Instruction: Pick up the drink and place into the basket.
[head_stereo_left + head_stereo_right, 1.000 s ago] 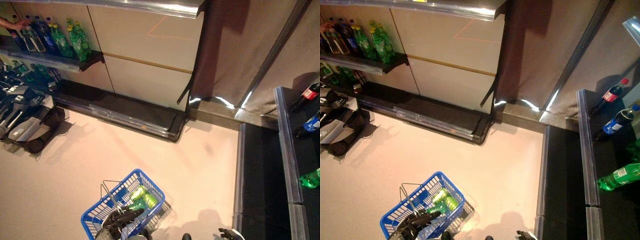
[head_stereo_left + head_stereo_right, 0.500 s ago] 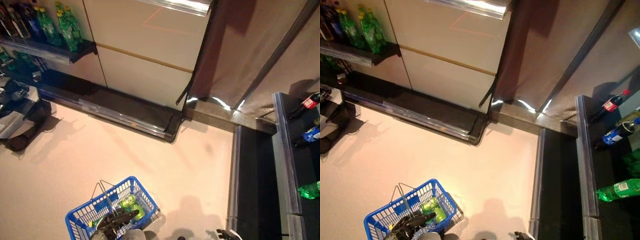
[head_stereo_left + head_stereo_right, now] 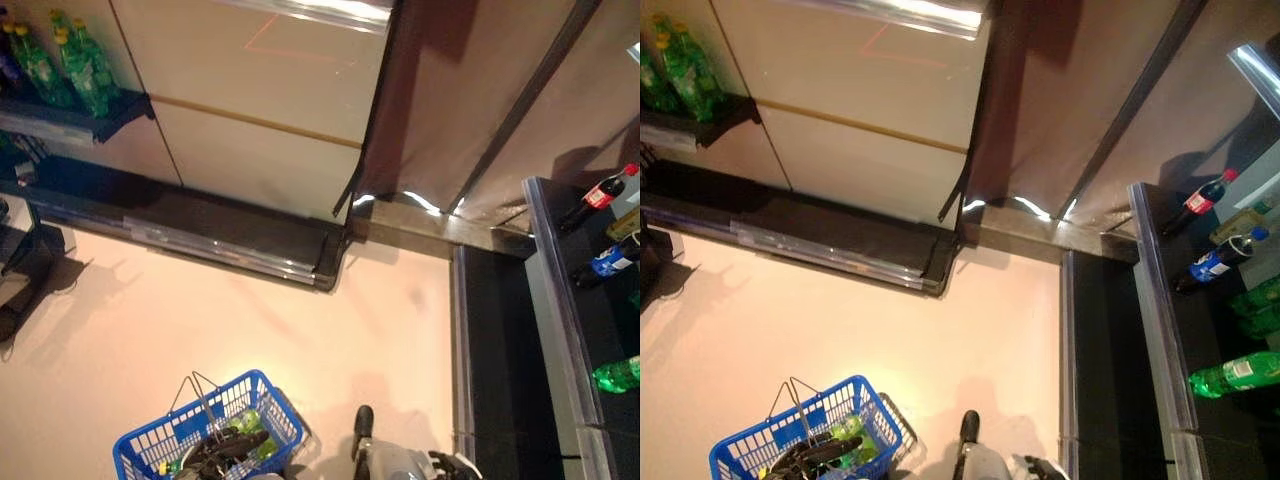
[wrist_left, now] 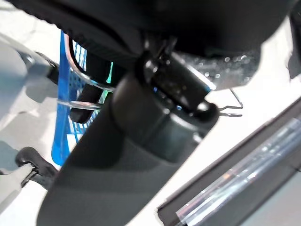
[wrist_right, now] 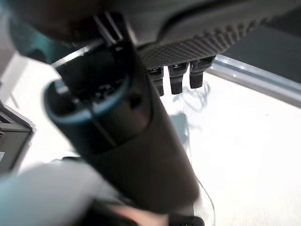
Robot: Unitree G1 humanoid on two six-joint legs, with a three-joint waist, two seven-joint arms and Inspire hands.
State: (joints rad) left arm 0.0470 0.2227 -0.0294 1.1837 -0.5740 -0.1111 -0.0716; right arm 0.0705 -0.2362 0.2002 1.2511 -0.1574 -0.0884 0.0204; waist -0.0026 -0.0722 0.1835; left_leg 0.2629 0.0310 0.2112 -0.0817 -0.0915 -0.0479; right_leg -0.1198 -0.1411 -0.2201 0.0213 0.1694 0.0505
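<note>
Two green bottles [image 3: 247, 424] lying flat in the blue basket [image 3: 140, 449], left hand [image 3: 222, 448] gripping its wire handle [image 4: 89, 84].

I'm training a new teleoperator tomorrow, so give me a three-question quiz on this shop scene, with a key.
1. True or false: the blue basket already holds green bottles.
2. Which hand holds the basket's wire handle? A) left hand B) right hand C) neither
3. Fill in: the green bottle standing near the red-labelled one is on the dark shelf to the robot's ____.

Key
1. True: green bottles show inside the basket, beside the left hand.
2. A: the left wrist view shows dark fingers curled over the wire handle; the right hand is off the basket and holds nothing.
3. right.
</note>
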